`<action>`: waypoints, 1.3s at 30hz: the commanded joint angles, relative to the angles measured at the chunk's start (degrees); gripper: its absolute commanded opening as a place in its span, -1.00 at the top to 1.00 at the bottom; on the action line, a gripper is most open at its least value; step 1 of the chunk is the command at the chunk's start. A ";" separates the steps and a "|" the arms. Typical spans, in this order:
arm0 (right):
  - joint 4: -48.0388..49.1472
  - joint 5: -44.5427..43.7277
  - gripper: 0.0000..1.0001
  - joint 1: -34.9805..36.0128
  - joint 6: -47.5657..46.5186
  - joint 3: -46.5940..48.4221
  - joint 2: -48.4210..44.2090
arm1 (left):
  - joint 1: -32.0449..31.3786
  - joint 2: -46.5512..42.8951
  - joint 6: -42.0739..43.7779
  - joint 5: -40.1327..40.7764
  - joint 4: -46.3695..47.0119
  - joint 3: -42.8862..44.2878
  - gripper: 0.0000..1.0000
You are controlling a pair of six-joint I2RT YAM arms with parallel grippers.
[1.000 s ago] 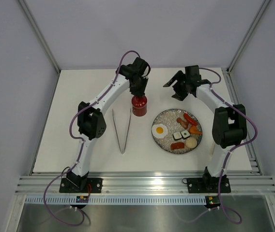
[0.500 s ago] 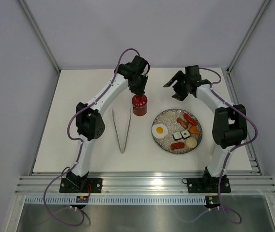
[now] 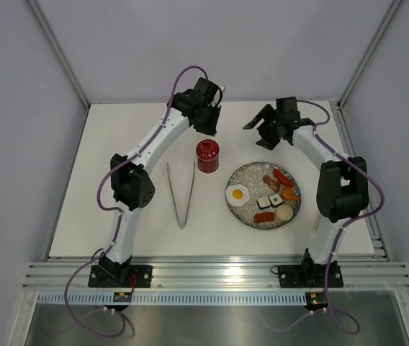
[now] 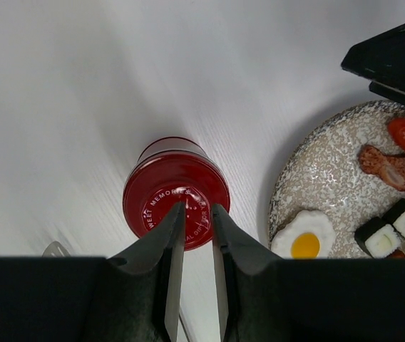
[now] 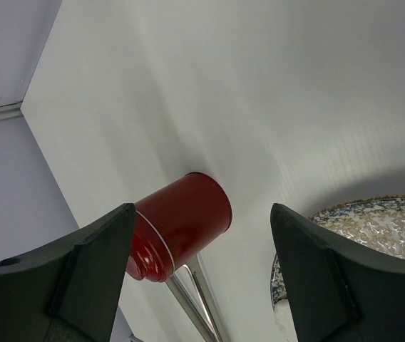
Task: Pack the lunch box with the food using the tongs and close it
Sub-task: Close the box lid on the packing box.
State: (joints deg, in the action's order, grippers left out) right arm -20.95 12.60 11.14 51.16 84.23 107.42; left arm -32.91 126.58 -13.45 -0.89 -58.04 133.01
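The red lunch box (image 3: 207,155) stands upright with its lid on, left of the speckled plate (image 3: 251,173). My left gripper (image 3: 208,124) hovers above and behind it. In the left wrist view its jaws (image 4: 195,210) stand a narrow gap apart with nothing between them, over the lid (image 4: 176,192). The food lies on the plate: a fried egg (image 3: 237,193), sushi rolls (image 3: 269,202), sausages (image 3: 280,176), a carrot piece (image 3: 289,193) and a bun (image 3: 284,213). The silver tongs (image 3: 181,194) lie on the table left of the lunch box. My right gripper (image 3: 266,126) is wide open and empty behind the plate.
The right wrist view shows the lunch box (image 5: 181,224) with the tongs (image 5: 202,299) beyond it and the plate's rim (image 5: 359,214) at right. White table with grey walls behind and at both sides; an aluminium rail (image 3: 219,274) runs along the near edge.
My left gripper has lifted off the lunch box's lid and drawn back toward the far wall. The lid stays on. The right arm has not moved.
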 commanded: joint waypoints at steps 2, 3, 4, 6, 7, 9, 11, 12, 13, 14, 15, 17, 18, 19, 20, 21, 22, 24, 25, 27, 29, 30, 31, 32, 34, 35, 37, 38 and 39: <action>0.12 -0.65 -0.69 0.11 -0.88 -0.82 -2.21 | 0.03 4.71 -0.17 0.62 1.70 -1.26 0.54; 0.12 -0.65 -0.70 0.20 -0.88 -0.82 -2.21 | 0.12 5.25 -0.17 0.45 1.44 -1.35 0.54; 0.21 -0.56 -0.69 0.11 -0.88 -0.82 -2.21 | 0.12 5.77 -0.08 0.45 1.18 -1.35 0.54; 0.12 -0.47 -0.69 0.11 -0.88 -0.90 -2.47 | 0.12 6.74 0.09 0.62 0.30 -1.26 0.54; 0.12 -0.56 -0.69 0.11 -0.97 -0.91 -2.56 | 0.04 6.75 0.18 0.62 0.12 -1.26 0.54; 0.12 -0.56 -0.70 0.11 -0.97 -0.91 -2.91 | 0.12 6.22 0.36 0.62 -0.23 -1.26 0.54; 0.03 -0.56 -0.70 0.11 -0.97 -0.90 -3.18 | 0.12 5.43 0.45 2.10 -0.23 -1.09 0.54; 0.12 -0.56 -0.70 0.11 -0.97 -0.99 -3.35 | 0.12 4.38 0.45 2.38 -0.06 -1.00 0.54; 0.03 -0.56 -0.69 0.11 -0.97 -0.91 -3.44 | 0.04 3.76 0.45 2.47 0.12 -1.00 0.54; 0.03 -0.65 -0.69 0.11 -0.97 -0.99 -3.70 | 0.12 3.06 0.36 2.64 0.38 -1.00 0.54; 0.03 -0.65 -0.70 0.11 -0.97 -1.08 -3.79 | 0.12 1.92 0.36 2.64 0.65 -0.91 0.54; -0.06 -0.65 -0.69 0.20 -0.97 -1.17 -4.14 | -0.05 0.69 0.18 2.82 1.17 -0.47 0.54; -0.06 -0.73 -0.69 0.11 -0.97 -1.08 -4.23 | 0.03 -0.71 0.18 2.91 1.35 -0.47 0.54; 0.03 -0.82 -0.69 0.20 -1.06 -1.08 -4.49 | 0.03 -1.51 0.09 2.91 1.70 -0.47 0.54; -0.06 -0.82 -0.69 0.11 -0.97 -1.08 -4.50 | 0.03 -2.21 0.01 2.99 2.31 -0.56 0.54; 0.03 -0.82 -0.70 0.11 -1.06 -1.08 -4.58 | 0.03 -2.92 0.01 3.17 2.49 -0.47 0.53; -0.06 -0.74 -0.70 0.20 -1.06 -1.08 -4.67 | 0.03 -4.05 -0.08 3.43 2.67 -0.38 0.53; -0.14 -0.82 -0.69 0.11 -1.06 -0.99 -4.67 | 0.03 -4.85 -0.17 4.14 3.11 -0.30 0.52; -0.06 -0.82 -0.70 0.11 -1.06 -0.99 -4.76 | 0.03 -5.20 -0.17 4.31 3.11 -0.30 0.51; -0.14 -0.74 -0.69 0.11 -1.06 -0.99 -4.67 | 0.03 -5.03 -0.08 4.49 3.02 -0.38 0.50; -0.14 -0.65 -0.69 0.20 -0.97 -1.08 -4.67 | 0.03 -3.64 -0.26 4.58 2.67 -1.08 0.50; -0.32 -0.65 -0.69 0.20 -0.97 -1.08 -4.67 | 0.03 -3.10 -0.43 4.49 2.58 -1.52 0.50; -0.32 -0.73 -0.70 0.11 -1.14 -1.08 -4.67 | 0.03 -2.75 -0.78 4.05 2.76 -2.22 0.50; -0.32 -0.82 -0.69 0.11 -1.15 -1.34 -4.67 | 0.03 -1.96 -0.87 4.05 3.63 -3.19 0.51; -0.49 -0.74 -0.69 0.20 -1.23 -1.52 -4.85 | 0.03 -1.52 -1.22 3.96 5.12 -7.14 0.51; -0.50 -0.74 -0.69 0.11 -1.32 -1.69 -4.93 | -0.05 -1.17 -1.31 3.70 6.44 -8.28 0.51; -0.58 -0.82 -0.69 0.11 -1.50 -1.87 -5.20 | 0.03 0.41 -1.57 3.00 6.71 -9.79 0.51; -0.67 -1.08 -0.69 0.11 -1.76 -1.87 -5.37 | 0.03 1.11 -1.66 2.73 6.28 -9.79 0.51; -1.28 -1.35 -0.69 0.11 -2.02 -1.96 -5.55 | 0.03 2.16 -1.66 2.56 6.01 -9.44 0.52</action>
State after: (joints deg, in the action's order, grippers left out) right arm -21.41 12.56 11.14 50.65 82.39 105.36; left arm -32.91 126.37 -14.28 2.22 -53.98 123.90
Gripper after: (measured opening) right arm 0.845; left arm 0.245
